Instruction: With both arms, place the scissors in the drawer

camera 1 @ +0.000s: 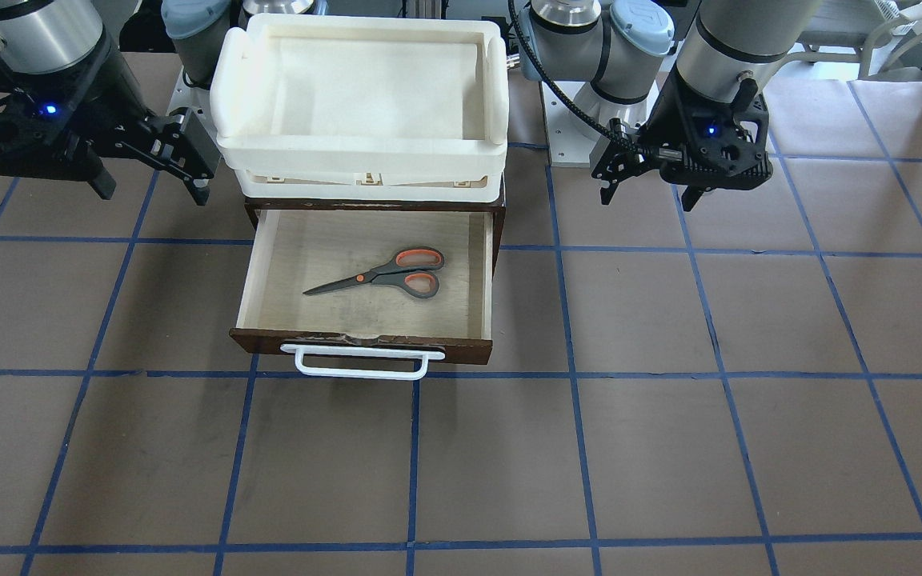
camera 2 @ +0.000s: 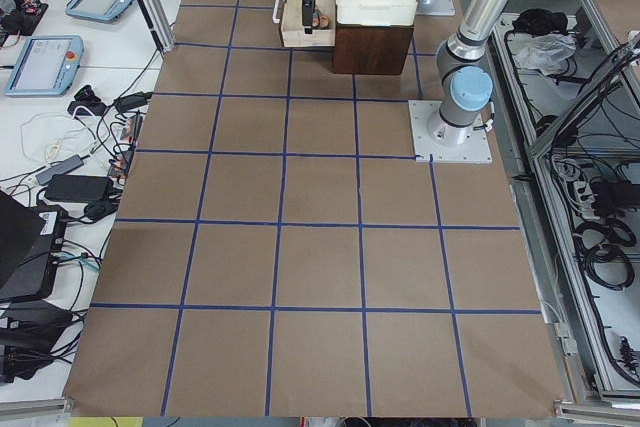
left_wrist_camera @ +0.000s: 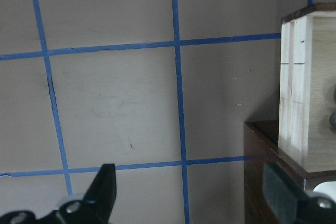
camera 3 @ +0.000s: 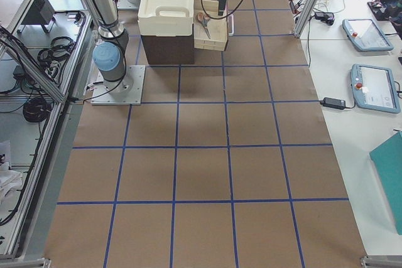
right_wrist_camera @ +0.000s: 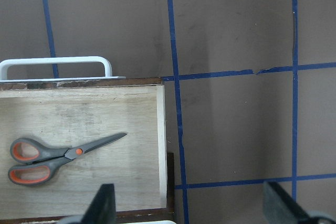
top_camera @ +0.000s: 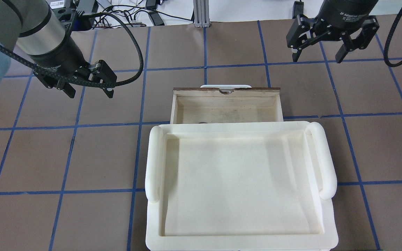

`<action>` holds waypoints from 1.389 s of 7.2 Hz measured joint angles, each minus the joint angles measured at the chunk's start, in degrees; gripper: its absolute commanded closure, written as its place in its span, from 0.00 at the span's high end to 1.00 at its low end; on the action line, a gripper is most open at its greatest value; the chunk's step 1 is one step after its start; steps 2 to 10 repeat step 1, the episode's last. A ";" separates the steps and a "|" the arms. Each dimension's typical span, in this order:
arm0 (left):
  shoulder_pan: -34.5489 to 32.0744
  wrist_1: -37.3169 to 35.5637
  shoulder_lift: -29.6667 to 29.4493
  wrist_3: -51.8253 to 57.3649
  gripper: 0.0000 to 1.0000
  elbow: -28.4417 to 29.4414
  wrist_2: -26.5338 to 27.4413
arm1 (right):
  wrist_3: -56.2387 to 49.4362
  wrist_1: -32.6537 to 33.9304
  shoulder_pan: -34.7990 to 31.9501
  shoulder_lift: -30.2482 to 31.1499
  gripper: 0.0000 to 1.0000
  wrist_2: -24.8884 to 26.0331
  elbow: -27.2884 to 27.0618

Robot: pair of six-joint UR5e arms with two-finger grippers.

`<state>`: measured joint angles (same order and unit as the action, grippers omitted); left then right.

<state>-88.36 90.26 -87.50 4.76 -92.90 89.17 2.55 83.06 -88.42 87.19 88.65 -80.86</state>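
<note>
The scissors (camera 1: 385, 276), grey handles lined in orange-red, lie flat inside the open drawer (camera 1: 365, 344), blades toward my right side. They also show in the right wrist view (right_wrist_camera: 58, 156). The drawer's white bar handle (camera 1: 361, 370) faces away from me. My left gripper (camera 1: 647, 198) is open and empty, beside the drawer on its left side (top_camera: 91, 94). My right gripper (camera 1: 151, 190) is open and empty, beyond the drawer's right corner (top_camera: 317, 58). In the overhead view the cream tray hides nearly all of the scissors.
A cream-white plastic tray (top_camera: 152, 164) sits on top of the dark brown cabinet (camera 3: 166, 48) that holds the drawer. The brown table has a blue tape grid (camera 1: 573, 376). Arm bases (camera 2: 450, 132) stand on either side behind the cabinet.
</note>
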 measured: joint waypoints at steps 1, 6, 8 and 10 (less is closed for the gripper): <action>-0.03 -0.01 0.07 -0.26 1.00 -0.13 -0.08 | 0.00 0.00 0.00 0.00 1.00 -0.01 0.00; -0.03 -0.01 0.07 -0.26 1.00 -0.13 -0.08 | 0.00 0.00 0.00 0.00 1.00 -0.01 0.00; -0.03 -0.01 0.07 -0.26 1.00 -0.13 -0.08 | 0.00 0.00 0.00 0.00 1.00 -0.01 0.00; -0.03 -0.01 0.07 -0.26 1.00 -0.13 -0.08 | 0.00 0.00 0.00 0.00 1.00 -0.01 0.00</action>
